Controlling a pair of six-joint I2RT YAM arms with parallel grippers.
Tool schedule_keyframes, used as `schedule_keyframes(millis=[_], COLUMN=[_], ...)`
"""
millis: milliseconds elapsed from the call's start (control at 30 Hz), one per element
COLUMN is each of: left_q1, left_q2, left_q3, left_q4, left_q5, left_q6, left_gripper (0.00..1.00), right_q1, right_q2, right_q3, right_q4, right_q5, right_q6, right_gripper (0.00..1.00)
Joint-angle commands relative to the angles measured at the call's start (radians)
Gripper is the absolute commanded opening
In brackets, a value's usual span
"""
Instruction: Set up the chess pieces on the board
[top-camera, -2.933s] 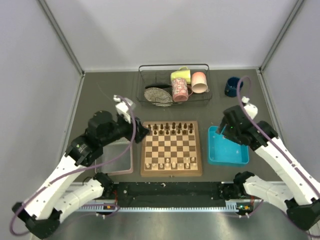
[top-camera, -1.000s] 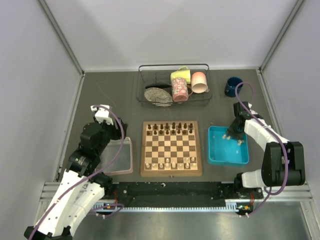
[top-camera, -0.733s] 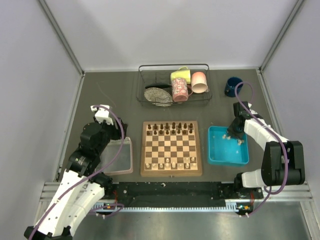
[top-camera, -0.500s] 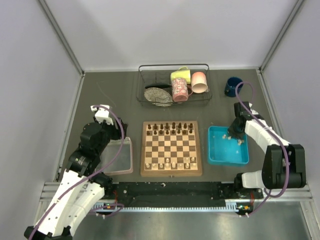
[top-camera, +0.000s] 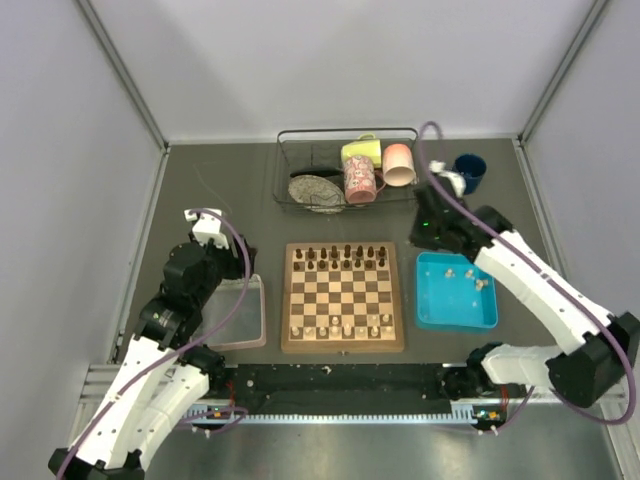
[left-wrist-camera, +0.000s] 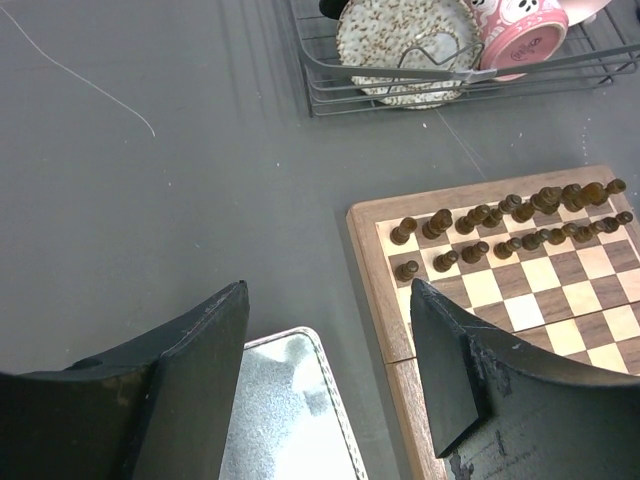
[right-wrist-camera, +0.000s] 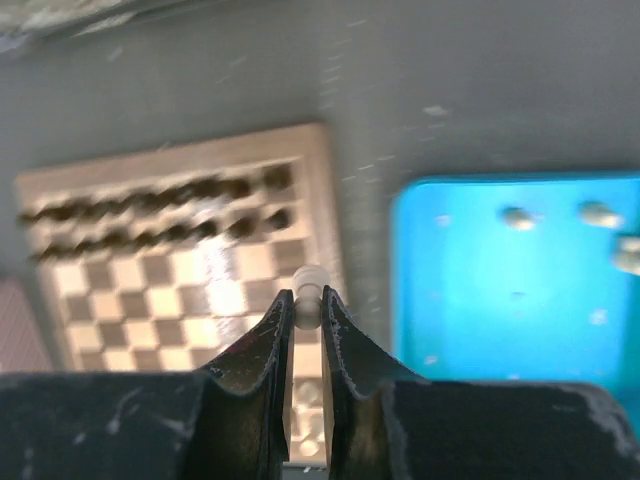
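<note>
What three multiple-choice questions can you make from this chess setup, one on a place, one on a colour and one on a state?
1. Where does the blue tray lie?
A. On the right arm's side of the board
B. On the left arm's side of the board
C. On top of the board

2. What colour is the chess piece between the right arm's jaws?
A. Dark brown
B. Pale cream
C. Blue

3. How do the left arm's jaws stand?
A. Shut on a piece
B. Shut on the blue tray
C. Open, holding nothing

Answers:
1 A: the top view shows the tray beside the board on the right arm's side.
2 B: the right wrist view shows a pale piece pinched at the tips.
3 C: the left wrist view shows a wide, empty gap.
</note>
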Motion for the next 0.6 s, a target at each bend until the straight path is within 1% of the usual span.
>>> schedule_keyframes(millis=[0, 33, 67, 100, 167, 200, 367, 433, 567], left_q1=[0.005, 0.005, 0.006, 0.006, 0.012, 0.016, 0.029, 0.031, 0.052], left_q2=[0.018, 0.027, 0.032, 0.035, 0.049, 0.050, 0.072, 0.061, 0.053], left_q3=[0.016, 0.020, 0.023, 0.025, 0.035, 0.039, 0.078, 0.088, 0.068], left_q4=[0.024, 0.018, 0.010, 0.008, -0.004, -0.016, -0.071, -0.094, -0.102], left_q5=[-0.040, -0.048, -0.052, -0.063, -0.069, -0.074, -0.109, -0.127, -0.121], left_q6=[-0.008, -0.010, -0.013, -0.015, -0.022, -0.030, -0.035, -0.036, -0.051], left_gripper=[0.70, 0.70, 0.70, 0.70, 0.70, 0.70, 0.70, 0.70, 0.70], right_q1=[0.255, 0.299, 0.331, 0.391, 0.434, 0.480, 0.571, 0.598, 0.634], right_q2=[0.120, 0.176, 0.200, 0.227, 0.296, 0.318, 0.453, 0.477, 0.513], right_q3=[0.139, 0.162, 0.206, 0.225, 0.273, 0.285, 0.348, 0.359, 0.366], right_q4=[-0.057, -0.057, -0.058, -0.057, -0.051, -0.046, -0.023, -0.017, 0.011], right_q5=[0.023, 0.024, 0.023, 0.014, -0.012, -0.015, -0.051, -0.060, -0.094], right_q6=[0.055, 0.056, 0.062, 0.067, 0.081, 0.084, 0.088, 0.096, 0.121], right_gripper=[0.00, 0.00, 0.00, 0.00, 0.00, 0.00, 0.00, 0.00, 0.00])
